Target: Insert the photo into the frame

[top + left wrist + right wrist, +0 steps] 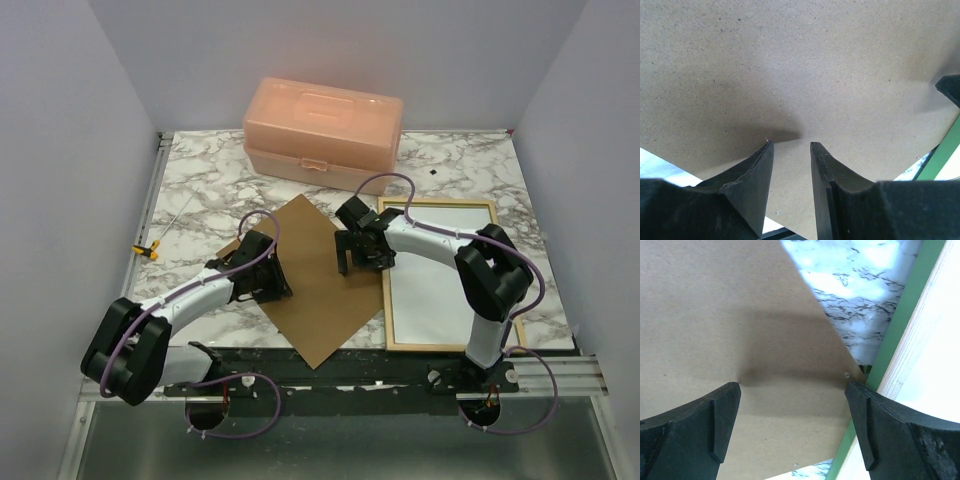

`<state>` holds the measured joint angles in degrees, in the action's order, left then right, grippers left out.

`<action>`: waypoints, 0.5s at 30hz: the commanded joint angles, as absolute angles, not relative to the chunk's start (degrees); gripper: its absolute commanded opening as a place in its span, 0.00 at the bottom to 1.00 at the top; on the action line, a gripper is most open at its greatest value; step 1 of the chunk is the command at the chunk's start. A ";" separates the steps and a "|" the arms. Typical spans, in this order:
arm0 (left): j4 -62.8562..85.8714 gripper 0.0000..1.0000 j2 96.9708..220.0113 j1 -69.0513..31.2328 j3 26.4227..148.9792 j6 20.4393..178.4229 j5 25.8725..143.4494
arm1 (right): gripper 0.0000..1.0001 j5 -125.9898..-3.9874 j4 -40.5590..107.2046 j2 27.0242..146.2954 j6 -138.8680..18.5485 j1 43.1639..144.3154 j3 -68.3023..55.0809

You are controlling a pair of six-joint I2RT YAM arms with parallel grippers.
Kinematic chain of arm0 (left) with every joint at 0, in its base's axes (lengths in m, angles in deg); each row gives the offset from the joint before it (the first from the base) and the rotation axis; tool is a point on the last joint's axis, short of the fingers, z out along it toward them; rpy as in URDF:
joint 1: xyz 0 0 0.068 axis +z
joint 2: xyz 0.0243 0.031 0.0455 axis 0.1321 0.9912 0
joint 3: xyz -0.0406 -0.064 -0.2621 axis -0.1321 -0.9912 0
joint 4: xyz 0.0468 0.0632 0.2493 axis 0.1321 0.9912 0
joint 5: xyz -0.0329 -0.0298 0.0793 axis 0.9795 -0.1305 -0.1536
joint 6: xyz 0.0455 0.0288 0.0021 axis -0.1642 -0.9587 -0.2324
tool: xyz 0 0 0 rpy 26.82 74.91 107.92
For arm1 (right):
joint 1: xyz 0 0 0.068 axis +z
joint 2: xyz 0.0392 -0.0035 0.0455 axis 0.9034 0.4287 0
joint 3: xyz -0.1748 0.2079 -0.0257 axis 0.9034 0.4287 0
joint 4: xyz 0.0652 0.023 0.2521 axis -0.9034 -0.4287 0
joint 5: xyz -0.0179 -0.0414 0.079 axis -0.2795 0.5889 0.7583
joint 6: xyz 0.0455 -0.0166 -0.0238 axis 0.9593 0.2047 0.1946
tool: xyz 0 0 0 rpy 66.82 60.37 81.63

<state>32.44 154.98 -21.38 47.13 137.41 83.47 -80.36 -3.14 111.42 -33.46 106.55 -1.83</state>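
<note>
The frame (392, 290) lies on the right, pale wood back up, with a white sheet (445, 270) filling its opening. No landscape print shows. The plain brown backing board (315, 300) lies turned like a diamond at the centre, its right corner at the frame's left rail. My left gripper (262, 283) is over the board's left part, jaws a little apart and empty (791, 146). My right gripper (360, 262) is over the board's right corner, jaws wide open and empty (792, 387). The frame's green edge (900, 325) and pale wood (925, 360) run beside its right finger.
A peach plastic box (322, 130) stands at the back centre. A small yellow-tipped tool (148, 250) lies at the left table edge. The marble table (200, 190) ends in a metal rail by the arm bases. Grey walls stand on both sides.
</note>
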 commanded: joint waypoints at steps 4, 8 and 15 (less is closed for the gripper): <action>37.93 0.36 160.12 -21.11 46.65 136.82 80.64 | 0.97 -86.73 -8.74 109.48 -35.17 105.51 0.18; 38.52 0.35 160.47 -21.15 47.13 137.10 80.50 | 0.97 -87.00 -8.74 108.63 -35.57 103.80 1.16; 37.06 0.43 155.55 -21.14 46.34 135.95 81.83 | 0.97 -85.60 -8.06 109.28 -36.94 102.36 0.02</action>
